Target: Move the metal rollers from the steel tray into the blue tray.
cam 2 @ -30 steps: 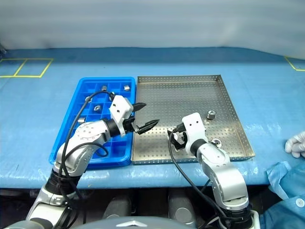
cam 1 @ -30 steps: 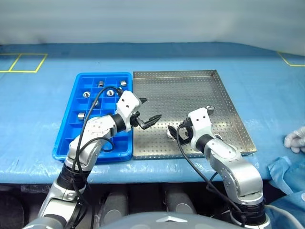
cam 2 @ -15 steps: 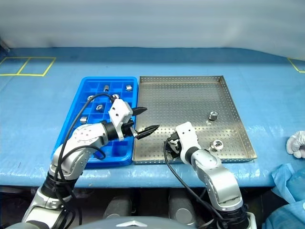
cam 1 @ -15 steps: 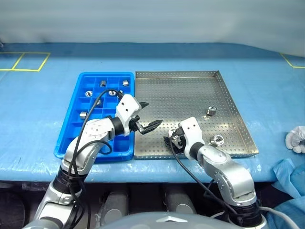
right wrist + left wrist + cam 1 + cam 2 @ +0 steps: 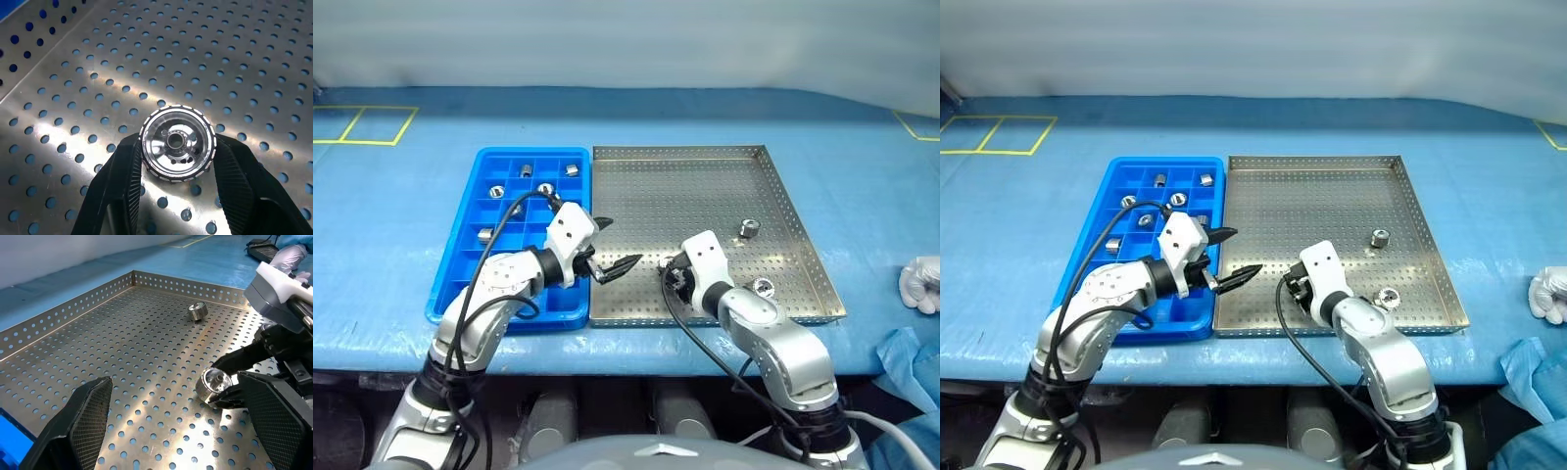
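- Your right gripper (image 5: pixel 177 147) has gone from spread a second ago to pinching one of the metal rollers (image 5: pixel 177 143); that roller sits between its two black fingers (image 5: pixel 122 181), low over the perforated floor near the front edge of the steel tray (image 5: pixel 783 211).
- Your left gripper (image 5: pixel 613 247) looks the same as it did a second ago: spread wide with nothing between its fingers.
- The right forearm reaches forward and inward, and its gripper tilts down towards the tray floor.
- The left forearm lies across the front of the blue tray (image 5: pixel 460 255), with its gripper pointing at the right gripper, over the seam between the two trays.
- Two more rollers lie loose in the steel tray: one (image 5: pixel 763 287) just outboard of the right gripper, the other (image 5: pixel 749 228) farther out beyond it.
- The held roller is a bright, short cylinder with a ribbed rim and a dark centre hole.
- The blue tray is glossy plastic, with several rollers in the square cells (image 5: pixel 495 191) beyond the left gripper.
- Both trays rest on the blue tabletop (image 5: pixel 862 196).
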